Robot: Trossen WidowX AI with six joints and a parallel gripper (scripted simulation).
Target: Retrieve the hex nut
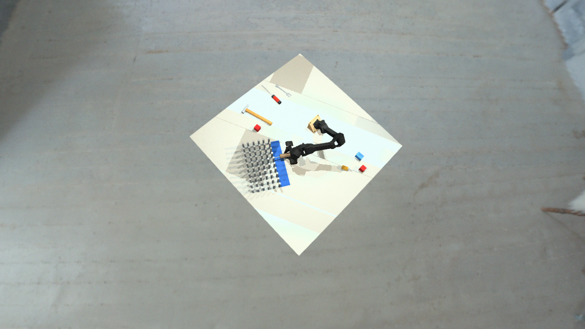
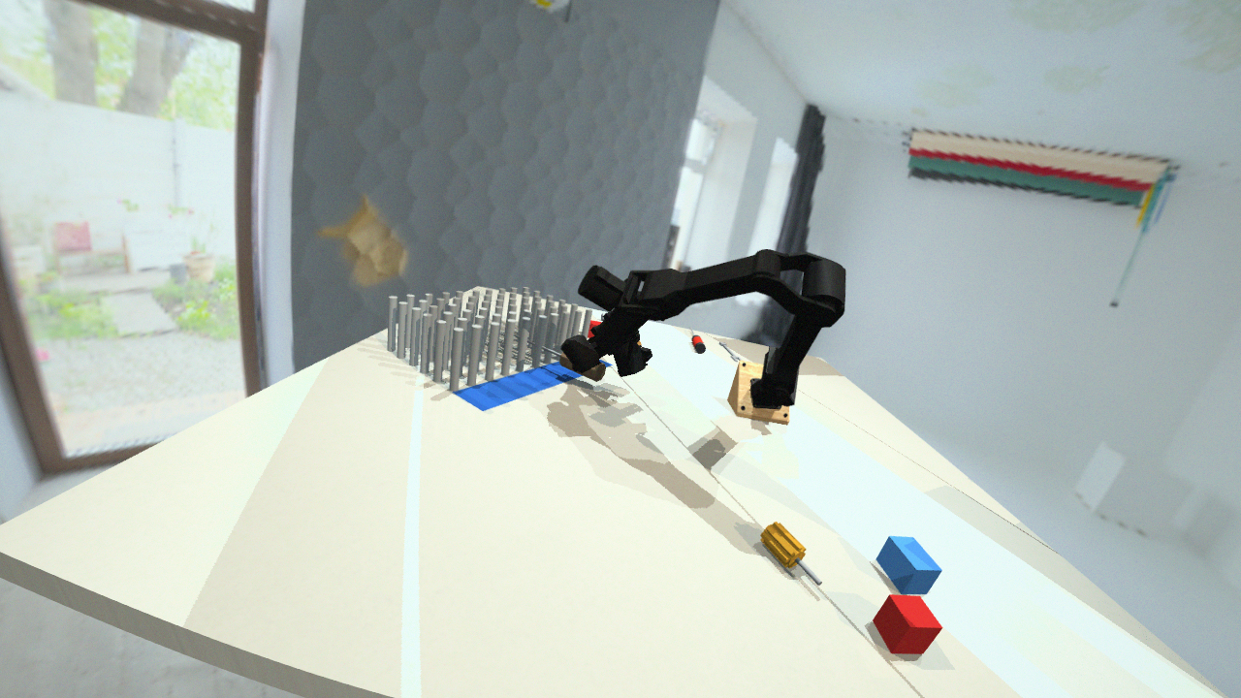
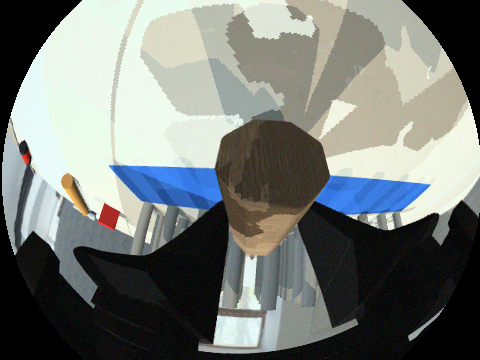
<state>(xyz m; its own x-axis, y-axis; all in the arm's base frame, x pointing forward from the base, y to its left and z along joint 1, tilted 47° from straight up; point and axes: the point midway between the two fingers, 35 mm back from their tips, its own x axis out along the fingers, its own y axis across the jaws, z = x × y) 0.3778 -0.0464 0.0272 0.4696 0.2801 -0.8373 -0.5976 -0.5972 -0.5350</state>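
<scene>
I've got the gripper [image 2: 612, 354] clamped partway shut on the wooden handle [image 3: 270, 190] of a hook tool, fingers stopped by the handle's width, nothing else held. Holding it by the butt end keeps my arm back over the blue taped strip [image 1: 280, 163] while only the thin shaft [image 2: 550, 351] pokes in between the spacers [image 2: 472, 333]. Handle sits low and roughly level, prob so the tip rides near the table w/o tipping anything.

Nut: can't see it in any view, too small or hidden among the posts. Judging by that, it's likely not out on the strip yet.

All spacers look upright. Other tools lie well apart: hammer [image 1: 257, 116], red-handled screwdriver [image 1: 276, 98], yellow-handled driver [image 2: 783, 545], plus 1 blue block [image 2: 907, 564] and 2 red ones. Next pull needs to run straight along 1 lane between rows.
</scene>
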